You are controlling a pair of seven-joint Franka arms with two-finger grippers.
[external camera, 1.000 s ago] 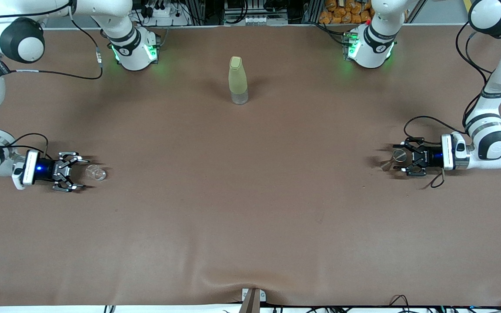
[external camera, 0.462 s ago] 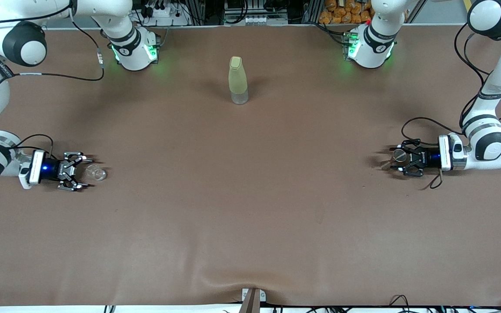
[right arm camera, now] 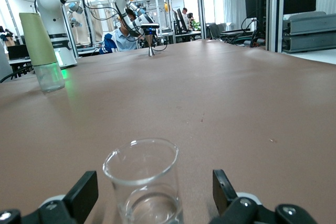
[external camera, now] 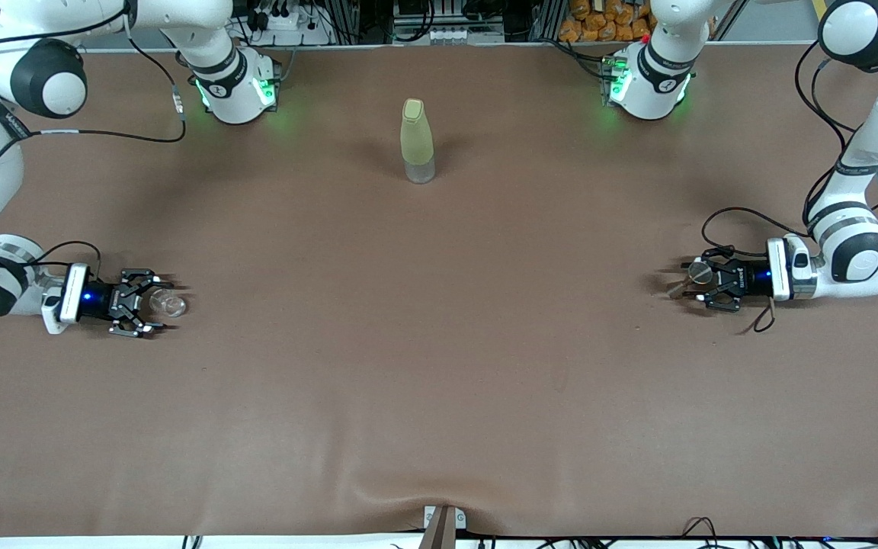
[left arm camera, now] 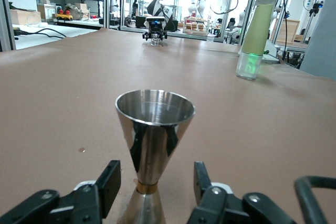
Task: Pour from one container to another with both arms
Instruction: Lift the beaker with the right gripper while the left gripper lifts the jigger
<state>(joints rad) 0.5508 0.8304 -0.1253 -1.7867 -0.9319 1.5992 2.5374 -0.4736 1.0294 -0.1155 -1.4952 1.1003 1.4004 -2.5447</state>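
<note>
The tiny clear glass cup [external camera: 168, 303] [right arm camera: 143, 182] stands upright toward the right arm's end of the table. My right gripper [external camera: 158, 305] [right arm camera: 155, 195] lies low at the table, open, with the cup between its fingers [right arm camera: 84, 192] and a gap on each side. Upright toward the left arm's end stands the metal jigger [external camera: 699, 274] [left arm camera: 154, 129]. My left gripper [external camera: 689, 284] [left arm camera: 156, 187] is open around its narrow waist; its fingers [left arm camera: 109, 182] stand close to the jigger without touching it.
A tall pale yellow-green bottle [external camera: 417, 141] [left arm camera: 253, 40] [right arm camera: 43, 51] stands mid-table, farther from the front camera, between the two arm bases. The brown table cover [external camera: 439, 366] is wrinkled at its front edge. Cables trail from both wrists.
My right gripper has slid forward so the cup now sits between its fingers. The left gripper's jaws have narrowed around the jigger's waist. Cup, jigger and bottle have not moved.
</note>
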